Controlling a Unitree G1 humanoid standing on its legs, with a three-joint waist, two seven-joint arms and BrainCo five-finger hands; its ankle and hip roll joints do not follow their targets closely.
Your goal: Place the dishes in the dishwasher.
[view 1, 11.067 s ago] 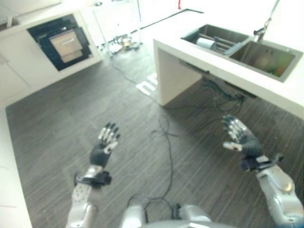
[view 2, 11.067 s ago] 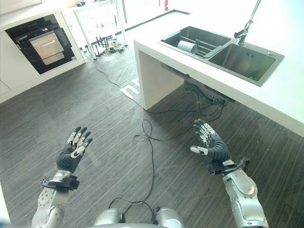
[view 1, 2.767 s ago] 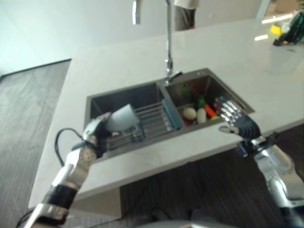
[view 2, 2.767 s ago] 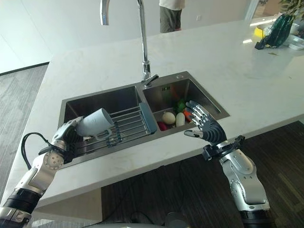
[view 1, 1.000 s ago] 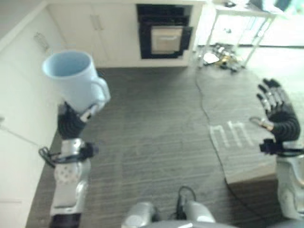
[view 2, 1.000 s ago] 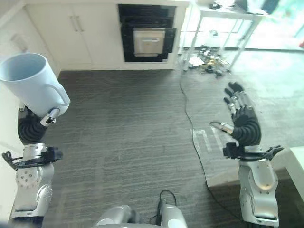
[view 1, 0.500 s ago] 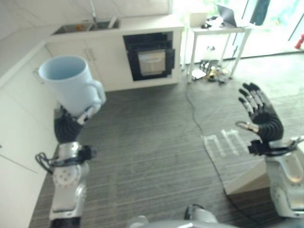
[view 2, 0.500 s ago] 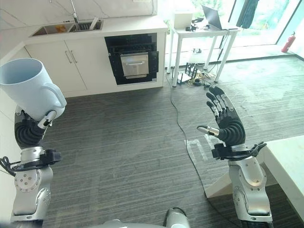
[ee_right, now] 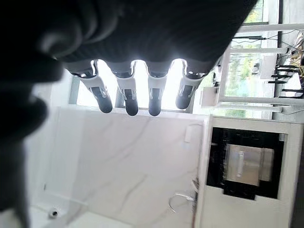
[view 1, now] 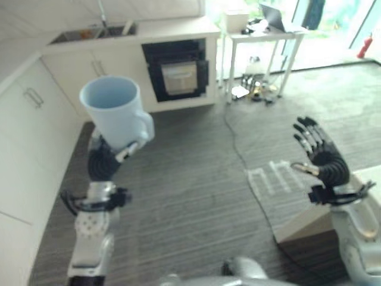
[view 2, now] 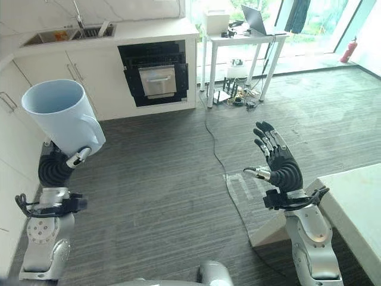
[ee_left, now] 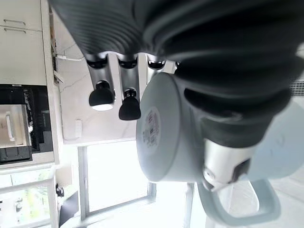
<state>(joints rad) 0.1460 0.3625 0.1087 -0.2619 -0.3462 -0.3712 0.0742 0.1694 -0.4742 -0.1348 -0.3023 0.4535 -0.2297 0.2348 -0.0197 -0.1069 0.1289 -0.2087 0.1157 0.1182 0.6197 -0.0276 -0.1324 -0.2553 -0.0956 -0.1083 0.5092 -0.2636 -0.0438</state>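
A pale blue mug [view 2: 59, 116] is held upright and raised at the left, its handle [view 2: 94, 138] toward the middle of the room. My left hand [view 2: 55, 167] is shut on its lower part. In the left wrist view the thumb [ee_left: 228, 118] crosses the mug's side and the fingers [ee_left: 102, 92] reach past it. My right hand [view 2: 278, 164] is raised at the right, open, fingers straight [ee_right: 126, 95], holding nothing. A black built-in appliance [view 2: 156, 71] sits closed in the white cabinets across the dark floor.
White cabinets [view 2: 12, 101] run along the left, close to the mug. A sink [view 2: 65, 36] is set in the far counter. A white table [view 2: 250, 27] with a laptop stands beside the appliance. A white counter corner [view 2: 357, 196] juts in at the lower right.
The left hand took the mug from the sink rack and still holds it. The whole view has swung round to the cabinets and appliance. The right hand stays open.
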